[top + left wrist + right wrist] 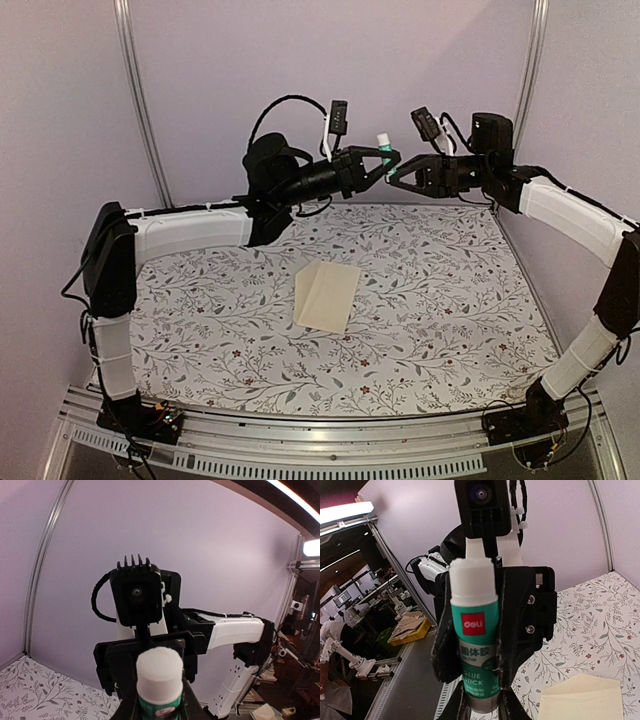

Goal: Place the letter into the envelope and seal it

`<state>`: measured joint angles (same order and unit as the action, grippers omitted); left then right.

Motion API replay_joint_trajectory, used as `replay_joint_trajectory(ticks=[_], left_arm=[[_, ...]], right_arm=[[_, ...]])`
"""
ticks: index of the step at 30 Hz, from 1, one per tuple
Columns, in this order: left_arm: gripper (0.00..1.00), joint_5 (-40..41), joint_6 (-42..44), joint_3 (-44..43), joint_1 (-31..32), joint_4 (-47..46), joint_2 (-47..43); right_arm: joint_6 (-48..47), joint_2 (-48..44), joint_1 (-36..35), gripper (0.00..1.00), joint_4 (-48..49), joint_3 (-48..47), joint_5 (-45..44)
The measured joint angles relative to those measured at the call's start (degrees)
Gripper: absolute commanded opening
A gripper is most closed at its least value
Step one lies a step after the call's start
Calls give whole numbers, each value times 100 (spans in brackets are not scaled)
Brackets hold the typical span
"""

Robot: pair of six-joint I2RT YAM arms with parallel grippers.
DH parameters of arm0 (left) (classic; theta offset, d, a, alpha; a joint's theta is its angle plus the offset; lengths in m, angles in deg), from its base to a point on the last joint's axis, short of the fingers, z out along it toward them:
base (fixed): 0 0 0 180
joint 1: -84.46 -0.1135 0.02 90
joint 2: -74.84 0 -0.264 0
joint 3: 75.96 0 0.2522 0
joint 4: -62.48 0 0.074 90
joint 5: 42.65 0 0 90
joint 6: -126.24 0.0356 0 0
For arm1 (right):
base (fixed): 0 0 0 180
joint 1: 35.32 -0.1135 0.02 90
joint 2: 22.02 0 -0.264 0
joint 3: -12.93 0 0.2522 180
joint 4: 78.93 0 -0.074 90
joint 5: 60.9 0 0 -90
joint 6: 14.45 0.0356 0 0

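The cream envelope [327, 295] lies flat mid-table on the floral cloth; its corner with the flap line shows in the right wrist view [582, 700]. The letter is out of view. Both arms are raised at the back, meeting tip to tip. Between them stands an upright green glue stick [382, 143] with a white cap [159, 672]. My left gripper [385, 160] [160, 707] is shut on its body; its black fingers [512, 630] flank the label. My right gripper [395, 180] [485, 705] is opening around the stick's grey base, letting it go.
A floral tablecloth [440, 300] covers the table. Purple walls and metal frame posts [140, 100] close in the back and sides. An aluminium rail [320, 440] with the arm bases runs along the near edge.
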<state>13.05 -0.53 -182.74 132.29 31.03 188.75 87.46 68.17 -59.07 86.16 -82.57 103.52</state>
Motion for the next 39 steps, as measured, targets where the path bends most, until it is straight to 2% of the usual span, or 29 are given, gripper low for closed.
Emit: replay_joint_trajectory(ticks=[4, 6, 9, 11, 15, 20, 23, 26, 34, 39], left_arm=[[0, 85, 52, 0, -9, 44, 9], [0, 393, 188, 0, 7, 168, -7], [0, 1073, 369, 0, 55, 490, -61], [0, 1541, 485, 0, 90, 723, -133], [0, 2256, 675, 0, 275, 1045, -273], [0, 2693, 721, 0, 525, 1123, -313], [0, 2761, 721, 0, 566, 1169, -313], [0, 2824, 721, -2, 568, 1141, -319], [0, 2881, 721, -4, 566, 1119, -321], [0, 2883, 748, -4, 566, 1130, -321]], right_arm=[[402, 44, 31, 42, 199, 85, 199], [262, -11, 35, 44, -118, 76, -59], [-533, -227, -66, 50, -940, 72, -1268], [-1130, -435, -240, 50, -1335, 81, -2356], [-1893, -678, -450, 50, -1720, 72, -3834], [-2271, -669, -586, 46, -1899, 2, -4553], [-2411, -627, -693, 39, -1923, -160, -4780], [-2511, -599, -756, 35, -1961, -319, -4846], [-2649, -595, -778, 35, -2090, -389, -4612], [-2680, -597, -813, 30, -2090, -389, -4310]])
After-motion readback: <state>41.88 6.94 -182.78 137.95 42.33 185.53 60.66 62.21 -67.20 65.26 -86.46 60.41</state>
